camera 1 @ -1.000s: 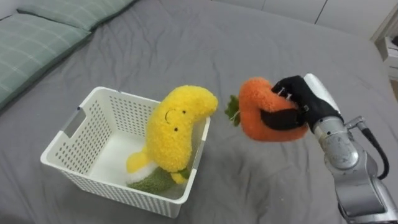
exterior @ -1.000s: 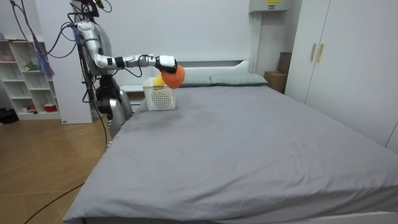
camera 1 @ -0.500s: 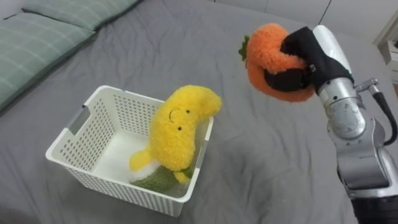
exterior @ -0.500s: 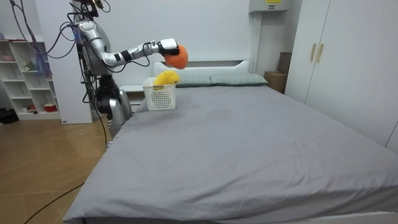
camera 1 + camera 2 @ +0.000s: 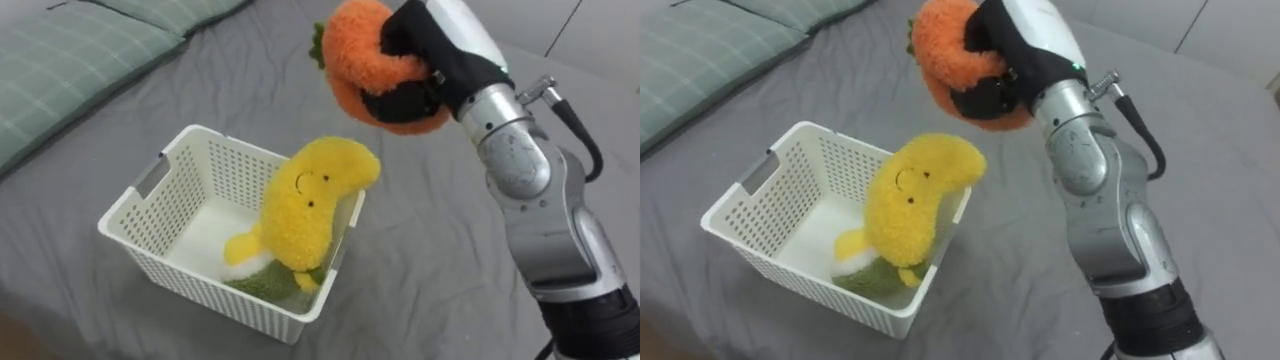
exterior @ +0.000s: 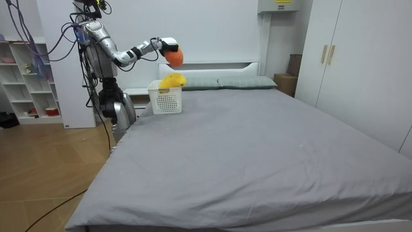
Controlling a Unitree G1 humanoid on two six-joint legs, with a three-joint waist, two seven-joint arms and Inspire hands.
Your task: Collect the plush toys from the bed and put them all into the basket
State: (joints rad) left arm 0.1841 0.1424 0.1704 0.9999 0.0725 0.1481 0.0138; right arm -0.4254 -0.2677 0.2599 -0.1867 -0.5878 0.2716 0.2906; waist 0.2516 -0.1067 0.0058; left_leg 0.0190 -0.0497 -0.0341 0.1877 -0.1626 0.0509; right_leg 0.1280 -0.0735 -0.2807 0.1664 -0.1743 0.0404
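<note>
The right hand [image 5: 445,62], curled around the fuzzy orange carrot plush [image 5: 358,48], hovers over the white perforated plastic basket [image 5: 140,215]; the leaning yellow banana plush [image 5: 310,205] could deflect a drop.

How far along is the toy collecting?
Done: the yellow plush lies in the white basket, leaning over its rim. In hand: the right hand grips the orange plush, raised above the basket. Left: lower it in and release.

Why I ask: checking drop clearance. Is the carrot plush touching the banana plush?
Apart: the left eye view shows grey bedsheet between the carrot plush and banana plush.
</note>
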